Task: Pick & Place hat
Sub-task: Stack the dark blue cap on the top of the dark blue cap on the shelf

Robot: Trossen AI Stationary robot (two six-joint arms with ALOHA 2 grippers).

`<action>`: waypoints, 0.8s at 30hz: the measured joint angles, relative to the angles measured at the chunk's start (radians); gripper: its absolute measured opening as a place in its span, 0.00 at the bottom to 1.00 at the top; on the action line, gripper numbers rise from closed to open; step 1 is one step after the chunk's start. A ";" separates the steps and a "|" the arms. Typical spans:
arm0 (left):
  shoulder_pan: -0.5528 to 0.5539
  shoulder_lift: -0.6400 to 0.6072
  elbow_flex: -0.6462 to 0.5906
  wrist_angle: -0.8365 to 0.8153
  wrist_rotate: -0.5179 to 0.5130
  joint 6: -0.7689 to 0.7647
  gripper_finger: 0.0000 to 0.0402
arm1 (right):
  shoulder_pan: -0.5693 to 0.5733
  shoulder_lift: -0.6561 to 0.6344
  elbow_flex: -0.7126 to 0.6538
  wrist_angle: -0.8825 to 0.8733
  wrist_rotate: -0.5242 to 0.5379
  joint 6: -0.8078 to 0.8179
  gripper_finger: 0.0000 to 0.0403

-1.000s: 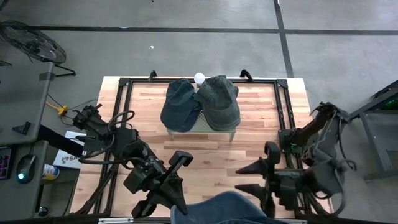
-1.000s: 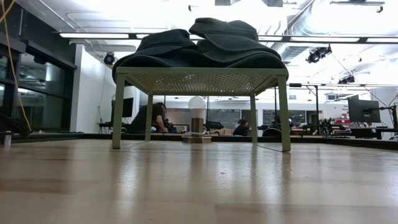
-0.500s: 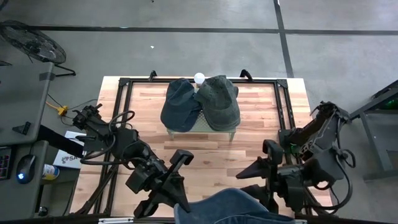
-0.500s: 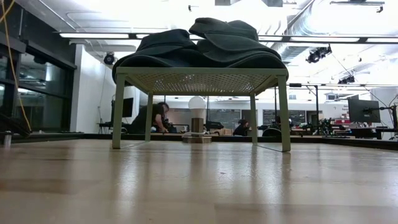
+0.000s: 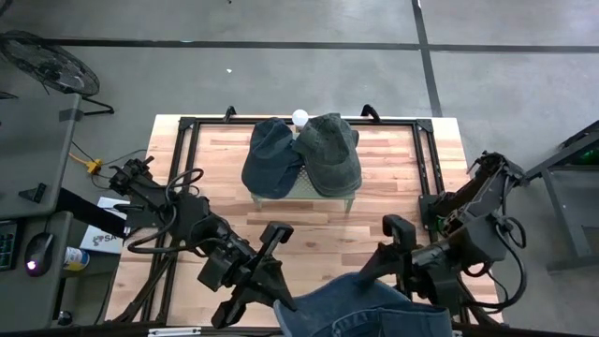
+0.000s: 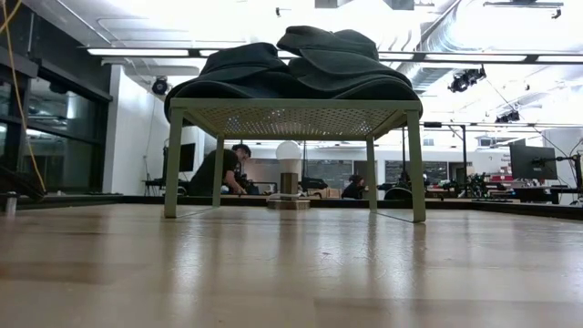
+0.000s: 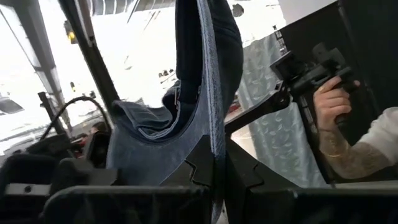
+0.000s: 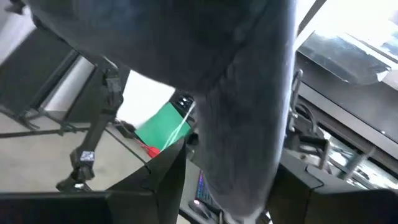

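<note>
A blue denim hat point(image 5: 360, 304) hangs between both grippers at the table's near edge, at the bottom of the high view. My left gripper point(image 5: 284, 304) is at its left side and my right gripper point(image 5: 407, 288) at its right side, the left one shut on it, the right one part open. Two more hats, a dark blue one point(image 5: 271, 154) and a grey-green one point(image 5: 329, 150), lie side by side on top of a small green mesh stand point(image 6: 291, 117) at the table's far middle. The low view shows neither gripper. My left gripper point(image 7: 217, 168) pinches an edge of the denim hat point(image 7: 211, 134) between its two fingers, and the hat is lifted clear. My right gripper point(image 8: 236, 180) has a thick fold of the denim hat point(image 8: 249, 124) between its fingers; the cloth hides the place of contact itself.
A white bulb point(image 5: 299, 117) stands behind the stand at the far edge. A black frame point(image 5: 187, 126) runs around the wooden table top point(image 5: 309, 229), bare between the stand and the grippers. A person's hand point(image 7: 333, 102) holds a handle beyond the table in the left wrist view.
The denim hat has come farther into the high view from the near edge and shows larger, carried between both grippers. My right gripper has shifted toward the near edge and turned; my left gripper has moved a little toward the near edge.
</note>
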 joint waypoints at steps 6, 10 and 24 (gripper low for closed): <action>0.000 0.000 0.000 0.004 -0.007 0.012 0.01 | -0.007 0.000 0.000 0.004 -0.014 0.009 0.42; 0.000 0.000 0.000 0.007 -0.011 0.013 0.01 | -0.016 0.000 0.000 0.005 -0.041 0.019 0.32; -0.001 -0.005 0.003 -0.024 -0.159 0.010 0.13 | -0.028 0.000 -0.001 -0.006 -0.004 0.075 0.02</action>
